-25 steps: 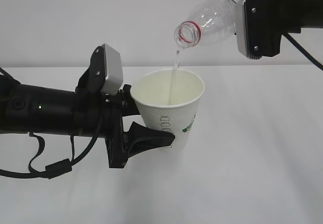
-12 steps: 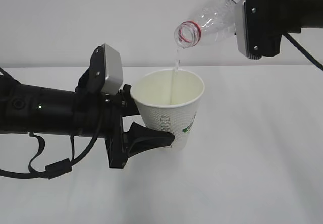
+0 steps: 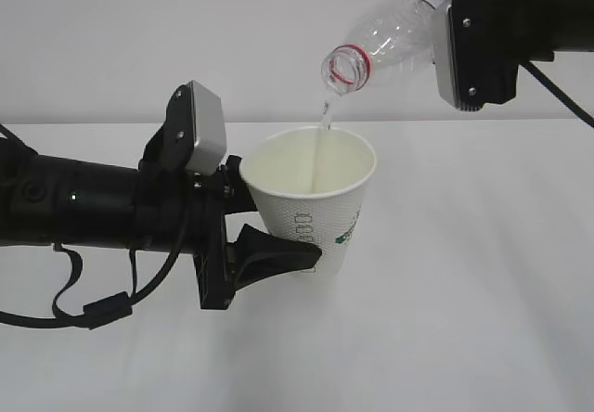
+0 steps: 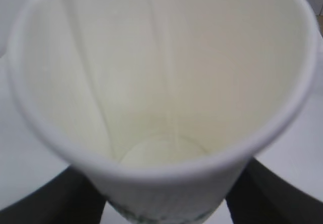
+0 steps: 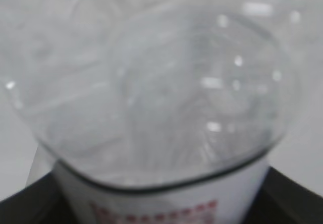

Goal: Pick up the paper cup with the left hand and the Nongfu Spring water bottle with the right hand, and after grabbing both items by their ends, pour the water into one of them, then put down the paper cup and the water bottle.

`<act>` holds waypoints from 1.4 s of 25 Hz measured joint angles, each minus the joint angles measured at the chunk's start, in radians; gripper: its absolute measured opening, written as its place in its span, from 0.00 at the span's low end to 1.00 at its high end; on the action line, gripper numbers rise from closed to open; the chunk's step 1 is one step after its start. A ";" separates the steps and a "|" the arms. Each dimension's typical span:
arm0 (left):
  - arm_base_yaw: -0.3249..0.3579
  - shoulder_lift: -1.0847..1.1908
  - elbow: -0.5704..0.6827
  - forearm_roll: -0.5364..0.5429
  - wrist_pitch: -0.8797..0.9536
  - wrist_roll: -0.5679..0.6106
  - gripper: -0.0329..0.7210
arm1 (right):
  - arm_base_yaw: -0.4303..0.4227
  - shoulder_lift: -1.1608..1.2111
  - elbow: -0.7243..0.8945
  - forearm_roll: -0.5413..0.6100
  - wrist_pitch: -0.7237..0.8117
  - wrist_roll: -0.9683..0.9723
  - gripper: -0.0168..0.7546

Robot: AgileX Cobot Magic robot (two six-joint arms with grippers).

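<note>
While the left hand [image 3: 264, 236] clamps the cup [image 3: 314, 203] upright at table centre to catch the water [image 3: 322, 120], the right hand [image 3: 441, 36] grips the bottle [image 3: 385, 41] at one o'clock, mouth tipped over the rim

White tabletop [image 3: 483, 319] seen from 3 to 9 o'clock; plain pale wall [image 3: 186, 32] seen behind at 12 o'clock.
</note>
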 joint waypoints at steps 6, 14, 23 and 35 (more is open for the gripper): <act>0.000 0.000 0.000 0.002 0.000 0.000 0.69 | 0.000 0.000 0.000 0.000 0.000 -0.001 0.70; 0.000 0.000 0.000 0.047 0.003 0.000 0.69 | 0.000 0.000 0.000 0.000 0.000 -0.002 0.70; 0.000 0.000 0.000 0.049 0.016 0.000 0.69 | 0.000 0.000 0.000 0.000 0.000 -0.002 0.70; 0.000 0.000 0.000 0.050 0.018 0.000 0.69 | 0.000 0.000 0.000 0.000 0.000 -0.002 0.70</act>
